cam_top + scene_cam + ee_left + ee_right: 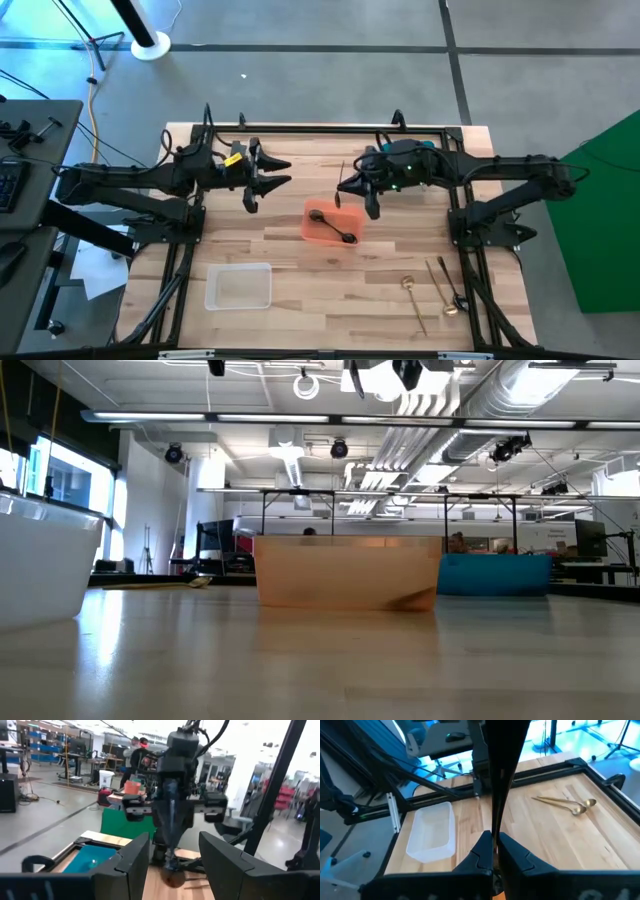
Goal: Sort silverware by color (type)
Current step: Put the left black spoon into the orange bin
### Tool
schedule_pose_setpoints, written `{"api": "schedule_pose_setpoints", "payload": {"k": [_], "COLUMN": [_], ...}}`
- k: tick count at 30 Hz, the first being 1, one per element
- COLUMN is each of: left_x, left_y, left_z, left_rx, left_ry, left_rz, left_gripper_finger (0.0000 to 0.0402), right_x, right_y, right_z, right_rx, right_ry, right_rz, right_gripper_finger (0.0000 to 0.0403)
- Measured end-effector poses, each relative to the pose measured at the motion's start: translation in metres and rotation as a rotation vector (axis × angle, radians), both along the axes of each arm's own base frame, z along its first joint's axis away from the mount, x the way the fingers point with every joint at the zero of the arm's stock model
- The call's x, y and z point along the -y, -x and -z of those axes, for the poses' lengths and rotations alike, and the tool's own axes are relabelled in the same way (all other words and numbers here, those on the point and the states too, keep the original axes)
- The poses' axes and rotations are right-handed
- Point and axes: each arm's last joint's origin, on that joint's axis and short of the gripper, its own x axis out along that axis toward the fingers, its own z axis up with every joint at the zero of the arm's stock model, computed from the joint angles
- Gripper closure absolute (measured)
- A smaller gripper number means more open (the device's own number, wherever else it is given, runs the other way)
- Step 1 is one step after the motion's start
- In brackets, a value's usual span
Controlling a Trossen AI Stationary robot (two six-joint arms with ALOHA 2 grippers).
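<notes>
A pale wooden surface (330,290) is sitting on grey floor in a workshop-like room. Centre frame, an orange bin (331,222) is holding black silverware (333,227), lying diagonally from upper left to lower right. Above it, the right claw (345,187) is pinching a dark utensil (502,775), standing upright. Gold silverware (430,290) is lying lower right, roughly top-to-bottom. A clear bin (239,286) is lying lower left. The left claw (268,177) is hanging part open, empty, upper left.

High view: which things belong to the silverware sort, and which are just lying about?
Job:
black utensil in the shut right gripper
black spoon in the orange bin
gold spoons
clear bin
blue bin

Lying about:
yellow cable
white stand base
papers beside the table
</notes>
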Motion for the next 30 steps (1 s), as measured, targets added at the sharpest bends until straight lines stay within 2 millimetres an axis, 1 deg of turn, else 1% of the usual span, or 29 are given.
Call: {"api": "schedule_pose_setpoints", "payload": {"k": [4, 15, 21, 23, 25, 28, 30], "left_x": [0.0, 0.0, 0.0, 0.0, 0.0, 0.0, 0.0], "left_y": [0.0, 0.0, 0.0, 0.0, 0.0, 0.001, 0.001], "left_z": [-0.002, 0.002, 0.002, 0.001, -0.001, -0.006, -0.008], "left_rx": [0.006, -0.033, -0.035, -0.03, -0.008, 0.038, 0.059], "left_ry": [-0.005, -0.002, -0.033, -0.047, -0.066, -0.105, -0.13], "left_rz": [0.0, 0.0, -0.003, -0.004, -0.007, -0.018, -0.023], "left_gripper_finger": [0.0241, 0.0241, 0.0241, 0.0241, 0.0241, 0.0241, 0.0241], "right_x": [-0.002, -0.001, -0.001, -0.001, -0.001, 0.0, 0.004], "right_y": [0.002, 0.002, 0.002, -0.004, -0.014, -0.036, -0.052], "right_z": [-0.002, -0.002, -0.002, 0.0, 0.004, 0.015, 0.027], "right_rx": [0.009, 0.009, 0.007, -0.011, -0.076, -0.203, -0.315], "right_ry": [0.005, 0.024, -0.007, -0.028, -0.039, -0.017, -0.018], "right_rz": [-0.004, -0.008, 0.004, 0.011, 0.015, 0.003, 0.007], "right_gripper_finger": [0.0403, 0.0403, 0.0403, 0.0403, 0.0403, 0.0403, 0.0403]}}
